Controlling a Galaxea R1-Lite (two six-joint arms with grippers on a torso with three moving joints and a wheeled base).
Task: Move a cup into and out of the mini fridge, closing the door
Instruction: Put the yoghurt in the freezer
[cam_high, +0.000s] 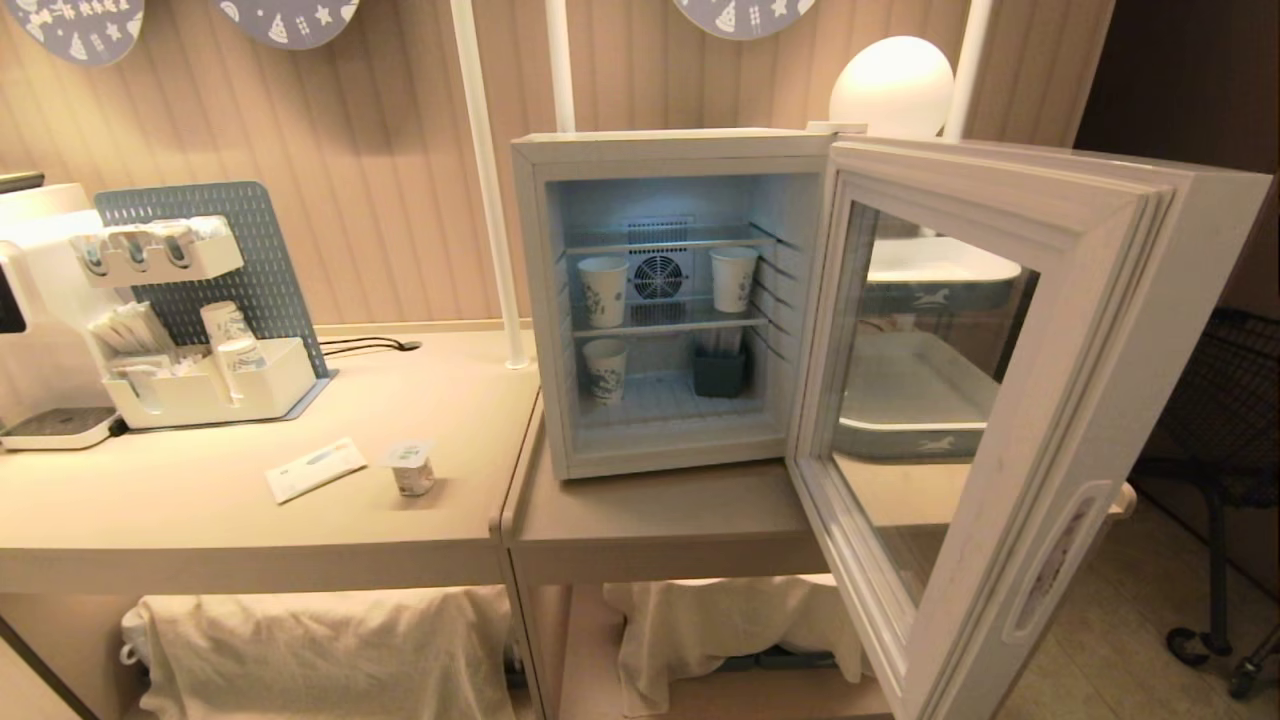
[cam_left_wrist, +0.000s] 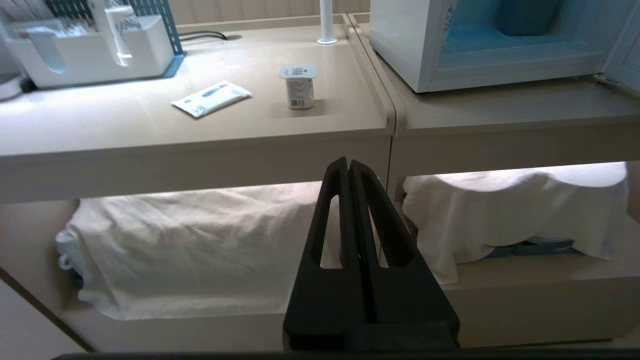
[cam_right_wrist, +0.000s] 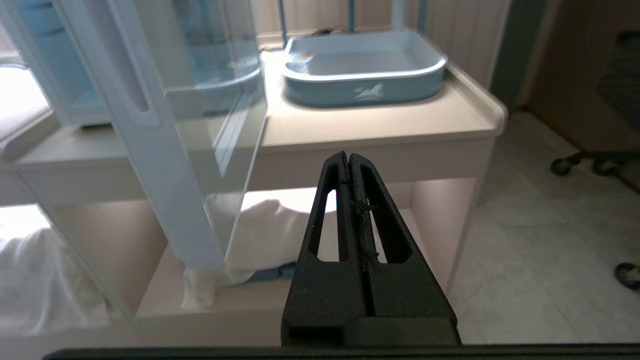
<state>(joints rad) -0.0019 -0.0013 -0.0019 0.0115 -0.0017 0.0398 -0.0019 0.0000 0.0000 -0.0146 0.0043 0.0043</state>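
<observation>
Nearest you, both claws sit low in front of the furniture with nothing in them. Your left claw (cam_left_wrist: 348, 165) is pinched fully together, pointing at the worktop (cam_left_wrist: 150, 145) edge, and your right claw (cam_right_wrist: 348, 159) is pinched together too, just beside the swung-out door (cam_high: 1010, 400). Neither shows in the head view.

Further in, the cup (cam_high: 412, 468) stands upright on the left part of the worktop, near a flat white sachet (cam_high: 315, 468) and well apart from the mini fridge (cam_high: 680, 150). The door stands wide open, so judge the task as barely begun: the cup must be picked up, set inside, taken out again, and the door shut.

Only the head view shows you the fridge's shelves, where three taller paper cups (cam_high: 603, 290) and a dark holder (cam_high: 719, 372) leave free room on the bottom shelf. The left wrist view gives the clearest look at the cup's foil lid. The right wrist view alone shows the blue-grey tray (cam_right_wrist: 365, 67) unobstructed, on the worktop's far right end.
</observation>
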